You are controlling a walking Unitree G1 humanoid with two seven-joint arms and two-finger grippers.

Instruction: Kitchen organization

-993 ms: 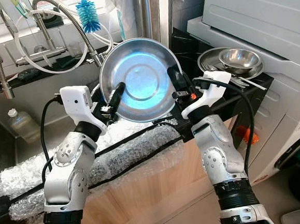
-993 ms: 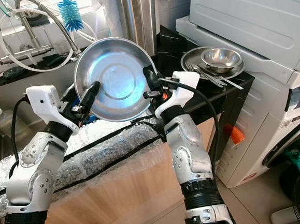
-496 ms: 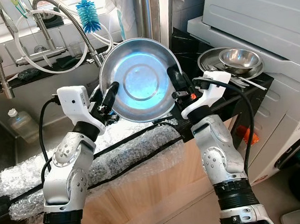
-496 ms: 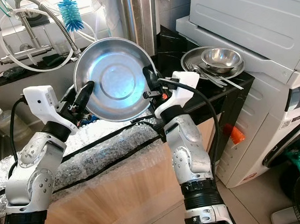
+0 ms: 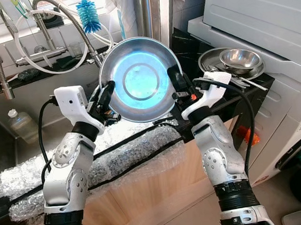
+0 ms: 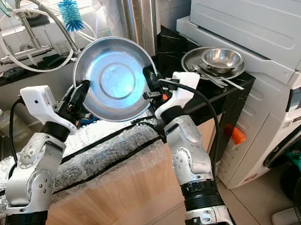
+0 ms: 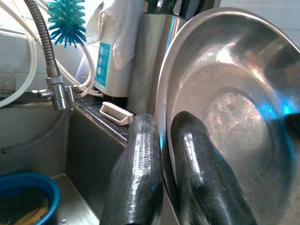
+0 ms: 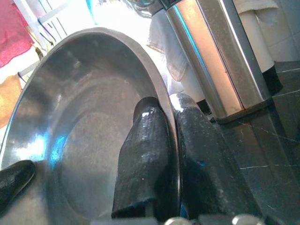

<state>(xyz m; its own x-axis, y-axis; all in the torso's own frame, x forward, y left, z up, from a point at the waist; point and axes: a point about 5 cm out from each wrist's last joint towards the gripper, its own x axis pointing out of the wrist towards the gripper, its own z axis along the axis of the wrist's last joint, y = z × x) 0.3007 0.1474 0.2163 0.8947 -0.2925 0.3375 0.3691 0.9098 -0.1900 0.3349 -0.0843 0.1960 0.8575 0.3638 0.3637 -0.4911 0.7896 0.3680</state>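
Steel pan (image 5: 138,85) held upright in air above bubble wrap (image 5: 91,159), hollow side facing robot.
Left gripper (image 5: 105,98) pinching rim at pan's 9 o'clock, one finger each side.
Right gripper (image 5: 173,84) pinching rim at 3 o'clock, same way.
Both arms equally near; load shared.
Pile of bowls and plates (image 5: 232,63) on dark counter, 3 o'clock from pan, right arm's side.
Sink (image 5: 17,138) at 9 o'clock.
Judgement: a move to the pile runs rightward; pan needs tipping flat first.
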